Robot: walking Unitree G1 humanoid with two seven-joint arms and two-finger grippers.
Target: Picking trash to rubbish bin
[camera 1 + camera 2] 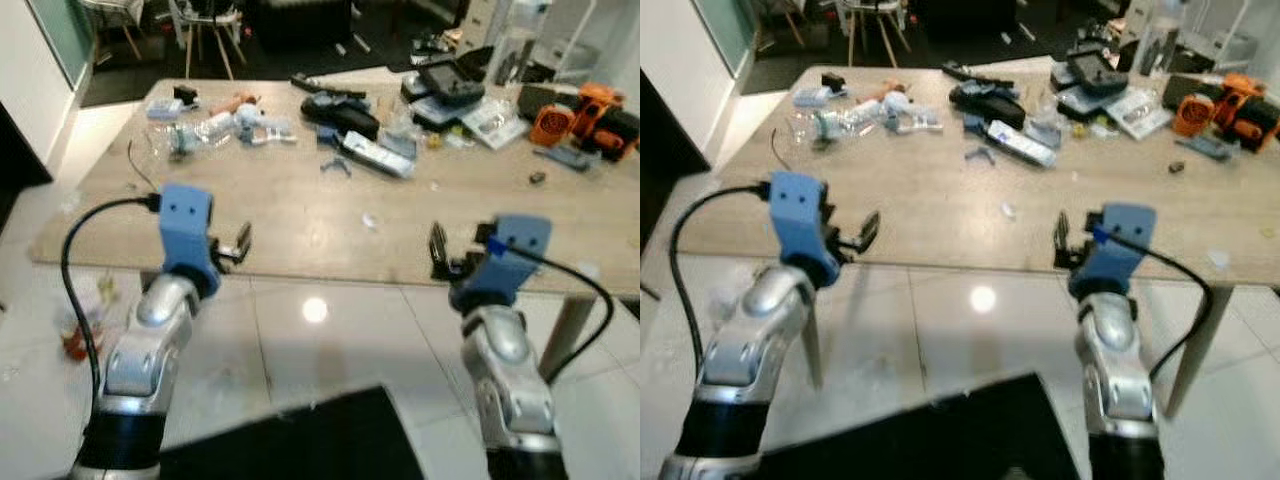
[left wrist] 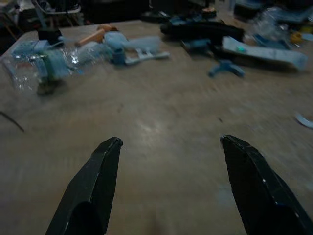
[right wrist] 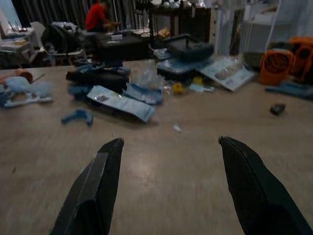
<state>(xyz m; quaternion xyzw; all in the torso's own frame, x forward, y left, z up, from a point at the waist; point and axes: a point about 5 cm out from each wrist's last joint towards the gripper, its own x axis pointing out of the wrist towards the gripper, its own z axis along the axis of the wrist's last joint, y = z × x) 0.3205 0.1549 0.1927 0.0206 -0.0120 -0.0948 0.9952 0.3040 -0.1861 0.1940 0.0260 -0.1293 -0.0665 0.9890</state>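
Note:
A long wooden table [image 1: 300,215] carries scattered litter. Crumpled clear plastic [image 1: 195,130] lies at the far left, with a pale blue plastic piece [image 1: 262,125] beside it. A blue-and-white packet [image 1: 376,154] sits near the middle, and a small white scrap [image 1: 370,221] lies closer to me. My left gripper [image 1: 238,245] hovers at the table's near edge on the left, open and empty [image 2: 168,142]. My right gripper [image 1: 440,255] hovers at the near edge on the right, also open and empty [image 3: 171,142].
An orange power tool [image 1: 590,115], a black case [image 1: 450,80] and papers [image 1: 490,120] crowd the far right of the table. Chairs [image 1: 205,25] stand behind it. A dark mat [image 1: 300,440] lies on the tiled floor near me. A person in red [image 3: 98,17] sits far behind.

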